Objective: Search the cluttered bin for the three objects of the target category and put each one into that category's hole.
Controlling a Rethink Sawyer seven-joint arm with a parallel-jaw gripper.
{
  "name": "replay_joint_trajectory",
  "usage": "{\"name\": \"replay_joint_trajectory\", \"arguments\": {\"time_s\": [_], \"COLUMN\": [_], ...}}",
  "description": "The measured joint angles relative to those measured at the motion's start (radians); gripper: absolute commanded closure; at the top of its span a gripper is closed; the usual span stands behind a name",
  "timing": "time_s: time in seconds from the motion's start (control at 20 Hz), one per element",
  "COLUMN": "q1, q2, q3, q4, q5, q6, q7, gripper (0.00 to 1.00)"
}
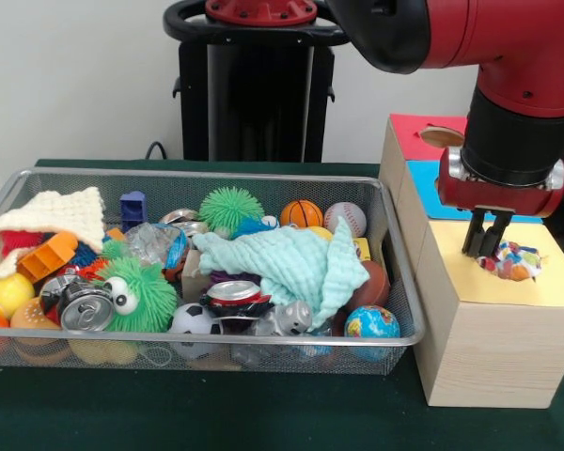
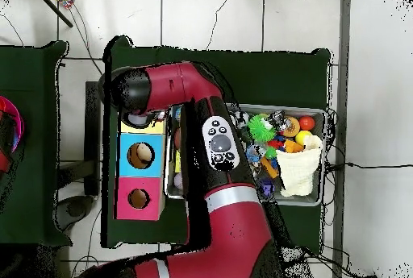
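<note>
One end effector [image 1: 487, 246]: closed and empty, above a multicoloured ball [image 1: 510, 260], at the yellow hole of the wooden box [image 1: 489, 329].
Basket [image 1: 395, 282]: left of box, full of toys.

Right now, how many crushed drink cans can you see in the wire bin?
2. One silver can lies at the front left beside the green fuzzy toy; one red-topped can lies front centre. Clutter may hide others.

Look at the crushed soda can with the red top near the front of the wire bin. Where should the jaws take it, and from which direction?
Judging from the front view, grip the crushed can across its flattened sides just below the red top, coming straight down from above. Its top faces up and is exposed, while the soccer ball, the mint cloth and the bin's front wall crowd its sides, so a side approach looks blocked.
</note>
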Motion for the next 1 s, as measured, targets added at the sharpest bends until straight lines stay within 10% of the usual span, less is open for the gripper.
{"name": "replay_joint_trajectory", "arguments": {"time_s": [1.0], "q1": [0.049], "q2": [0.009], "q3": [-0.005], "q4": [-0.001], "q5": [0.009], "q6": [-0.007], "q7": [0.0], "gripper": [1.0]}}
